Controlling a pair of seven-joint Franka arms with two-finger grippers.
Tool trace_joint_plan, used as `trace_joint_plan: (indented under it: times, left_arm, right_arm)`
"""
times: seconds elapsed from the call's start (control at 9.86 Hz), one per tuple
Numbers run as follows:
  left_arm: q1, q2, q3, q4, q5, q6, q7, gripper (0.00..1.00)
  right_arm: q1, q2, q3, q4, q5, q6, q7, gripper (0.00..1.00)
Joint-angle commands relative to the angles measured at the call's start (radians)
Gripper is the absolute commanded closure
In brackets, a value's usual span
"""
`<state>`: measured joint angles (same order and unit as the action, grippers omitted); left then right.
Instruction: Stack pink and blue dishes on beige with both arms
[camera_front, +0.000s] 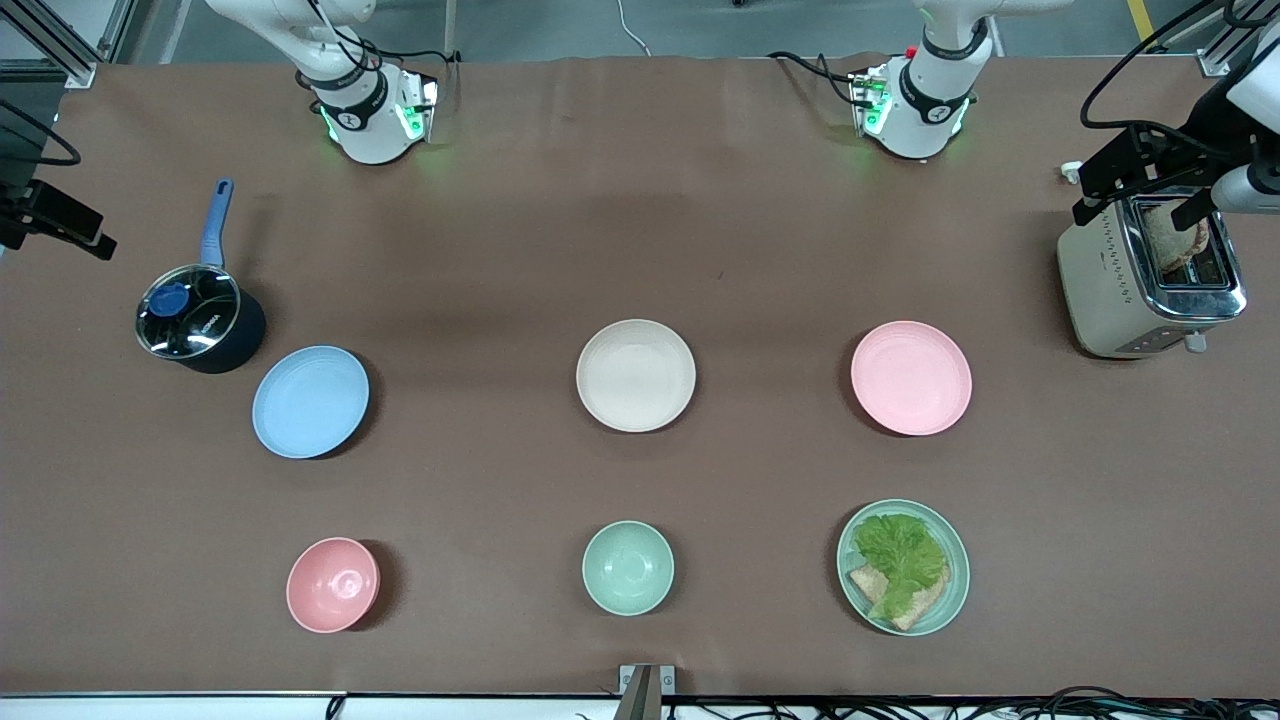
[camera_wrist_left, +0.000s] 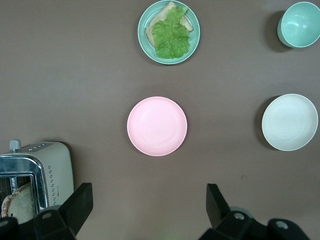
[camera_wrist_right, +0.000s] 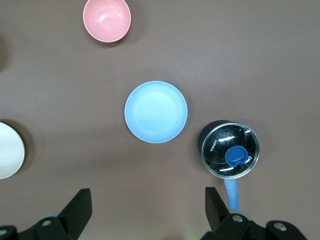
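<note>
3 plates lie apart on the surface, both claws open above.

Left claw (camera_wrist_left: 147, 210) hangs over the pink plate (camera_wrist_left: 157, 126); right claw (camera_wrist_right: 147, 210) over the blue plate (camera_wrist_right: 156, 112), seemingly high; beige plate (camera_front: 636, 375) lies between.

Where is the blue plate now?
In the front view, the blue plate lies flat toward the right arm's end of the table, beside the lidded saucepan, farther than the pink bowl.

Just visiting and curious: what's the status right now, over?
Left gripper open, high over pink plate. Right gripper open, high over blue plate. Beige plate bare between them. Nothing stacked, nothing blocking.
</note>
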<state>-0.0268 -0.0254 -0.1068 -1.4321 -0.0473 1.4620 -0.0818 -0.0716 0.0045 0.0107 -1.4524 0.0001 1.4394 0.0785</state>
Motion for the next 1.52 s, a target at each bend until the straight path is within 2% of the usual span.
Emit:
trace_joint_plan:
  times: [0.0, 0.3, 0.51, 0.71, 0.81, 1.12, 1.32, 1.42]
  left_arm:
    - [-0.011, -0.011, 0.007, -0.042, 0.015, -0.006, 0.010, 0.00]
    - [-0.013, 0.008, 0.018, -0.039, 0.004, -0.005, 0.008, 0.00]
    - [-0.010, 0.047, 0.056, -0.050, -0.020, 0.012, 0.014, 0.00]
    - [-0.011, 0.106, 0.125, -0.117, -0.089, 0.114, 0.084, 0.00]
    - [-0.010, 0.132, 0.159, -0.187, -0.107, 0.192, 0.141, 0.00]
    - [-0.002, 0.243, 0.194, -0.380, -0.219, 0.438, 0.307, 0.00]
    - [0.001, 0.335, 0.213, -0.482, -0.296, 0.598, 0.438, 0.00]
    - [0.001, 0.361, 0.217, -0.517, -0.330, 0.619, 0.505, 0.00]
  right_arm:
    - [-0.011, -0.012, 0.003, -0.016, 0.017, 0.000, -0.011, 0.00]
    - [-0.014, -0.012, 0.003, -0.014, 0.017, 0.006, -0.011, 0.00]
    - [-0.002, -0.003, 0.006, -0.005, -0.043, 0.013, -0.019, 0.00]
    - [-0.008, 0.026, 0.008, -0.003, -0.048, 0.042, -0.043, 0.00]
    - [-0.014, 0.032, -0.010, -0.018, -0.007, 0.053, -0.139, 0.00]
    - [-0.014, 0.193, -0.170, -0.054, 0.182, 0.140, -0.357, 0.00]
    - [-0.022, 0.268, -0.218, -0.173, 0.251, 0.302, -0.533, 0.00]
    - [-0.033, 0.305, -0.219, -0.245, 0.271, 0.407, -0.601, 0.00]
